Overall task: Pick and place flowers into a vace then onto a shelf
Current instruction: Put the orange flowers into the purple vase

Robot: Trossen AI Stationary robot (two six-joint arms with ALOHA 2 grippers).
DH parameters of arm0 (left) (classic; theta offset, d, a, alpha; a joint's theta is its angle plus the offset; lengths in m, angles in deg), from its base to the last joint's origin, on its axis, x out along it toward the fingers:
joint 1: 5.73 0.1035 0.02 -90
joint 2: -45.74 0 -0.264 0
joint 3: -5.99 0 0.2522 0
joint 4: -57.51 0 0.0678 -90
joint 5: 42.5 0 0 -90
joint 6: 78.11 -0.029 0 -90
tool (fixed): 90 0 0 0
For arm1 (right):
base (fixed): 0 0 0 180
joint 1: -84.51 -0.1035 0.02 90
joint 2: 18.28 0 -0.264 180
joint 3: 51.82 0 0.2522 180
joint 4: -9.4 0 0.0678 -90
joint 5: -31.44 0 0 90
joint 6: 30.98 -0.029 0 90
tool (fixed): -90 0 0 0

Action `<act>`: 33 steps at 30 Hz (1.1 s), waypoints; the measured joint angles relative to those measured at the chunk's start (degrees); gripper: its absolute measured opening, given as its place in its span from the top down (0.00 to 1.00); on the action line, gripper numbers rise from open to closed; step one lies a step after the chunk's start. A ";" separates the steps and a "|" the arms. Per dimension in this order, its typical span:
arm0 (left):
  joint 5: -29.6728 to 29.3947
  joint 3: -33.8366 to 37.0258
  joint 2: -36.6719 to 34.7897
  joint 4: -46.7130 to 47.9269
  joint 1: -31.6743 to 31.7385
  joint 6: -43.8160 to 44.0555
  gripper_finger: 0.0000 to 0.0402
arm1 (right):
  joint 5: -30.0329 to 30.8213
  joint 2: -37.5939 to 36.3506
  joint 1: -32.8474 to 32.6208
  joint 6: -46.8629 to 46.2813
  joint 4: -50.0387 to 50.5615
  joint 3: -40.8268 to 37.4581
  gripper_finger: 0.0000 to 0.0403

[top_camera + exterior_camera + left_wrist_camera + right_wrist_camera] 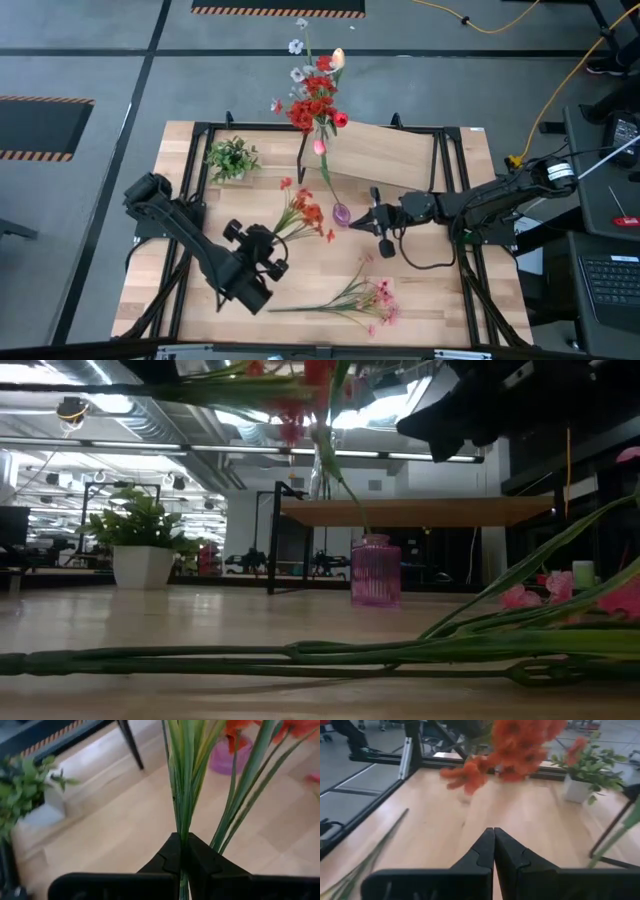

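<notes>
My left gripper [274, 240] is shut on a bunch of orange flowers [305, 210] at mid-table, left of the pink vase [342, 214]. The vase stands on the table in front of the shelf [390, 155] and holds a single pink tulip. My right gripper [358, 216] is shut on nothing, just right of the vase. In the right wrist view the orange blooms [515, 750] hang ahead of its fingers. A bunch of pink flowers [350, 298] lies flat on the table near the front edge. My left gripper pinches several thin green stalks [182, 837] of the orange bunch between its two fingers, near the stalks' lower ends. The fingers slant down from the table's near left and point along the stalks. The bunch is lifted clear of the table, blooms [235, 727] toward the vase.
A small green potted plant [232, 158] stands at the far left beside the shelf's black legs [302, 160]. In the low view the pink bunch's long stalks [300, 658] stretch across the foreground. Bare tabletop lies between the plant and the vase.
</notes>
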 joint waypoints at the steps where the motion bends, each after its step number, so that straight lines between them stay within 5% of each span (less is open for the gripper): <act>1: -0.98 1.32 -1.06 -1.77 -0.18 -1.39 0.99 | 0.00 0.00 -0.53 -0.07 0.02 0.00 0.97; 9: -6.34 18.34 -10.89 -22.49 -0.88 -11.65 0.99 | -0.01 0.00 -5.77 -2.85 -0.24 0.00 0.97; 18: -14.37 31.37 -19.01 -46.62 -0.82 -33.99 0.99 | 3.50 0.00 -8.35 -3.02 -1.35 0.00 0.97; 25: -9.00 42.66 -26.13 -66.90 2.39 -50.00 0.99 | 3.57 0.00 -7.10 -2.80 -3.35 0.02 0.97; 33: 7.54 57.39 -33.11 -109.00 10.46 -80.70 0.99 | 3.57 0.02 -6.73 -2.78 -3.90 0.02 0.97</act>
